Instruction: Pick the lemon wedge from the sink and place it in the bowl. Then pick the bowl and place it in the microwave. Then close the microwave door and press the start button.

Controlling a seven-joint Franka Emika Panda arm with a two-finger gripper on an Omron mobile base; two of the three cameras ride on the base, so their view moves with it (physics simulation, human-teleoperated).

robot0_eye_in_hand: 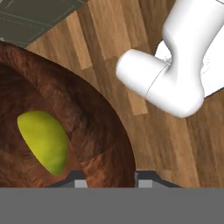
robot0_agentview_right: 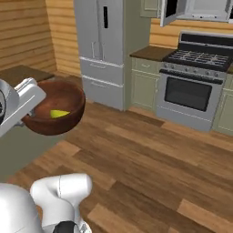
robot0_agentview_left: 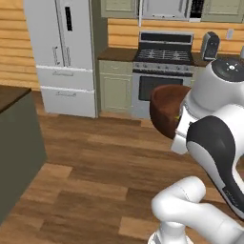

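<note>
In the left base view, the fridge [robot0_agentview_left: 66, 52] stands at about eleven o'clock. The stove [robot0_agentview_left: 164, 71] with its black oven window sits at one o'clock, and above it, at the top edge, is the bottom of the microwave [robot0_agentview_left: 167, 8]. The bowl [robot0_agentview_left: 167, 112] hangs in the air at three o'clock, in front of the oven and well above the wooden floor [robot0_agentview_left: 95, 162], half hidden behind the white arm.

In the right base view, the bowl [robot0_agentview_right: 54, 111] is at nine o'clock, held up at its near rim by the white hand, tilted slightly. The lemon wedge [robot0_agentview_right: 59, 113] lies inside it, low against the inner wall. At one o'clock the microwave door [robot0_agentview_right: 169, 11] stands swung open, with the microwave [robot0_agentview_right: 205, 9] beside it above the stove [robot0_agentview_right: 195, 82].

In the hand view, the bowl [robot0_eye_in_hand: 87, 118] spreads from nine to six o'clock, and the lemon wedge [robot0_eye_in_hand: 43, 142] rests in its hollow at eight o'clock. The gripper [robot0_eye_in_hand: 109, 179] pinches the bowl's rim at six o'clock: one finger tip [robot0_eye_in_hand: 78, 177] is inside the wall and the other [robot0_eye_in_hand: 146, 178] is outside.
</note>
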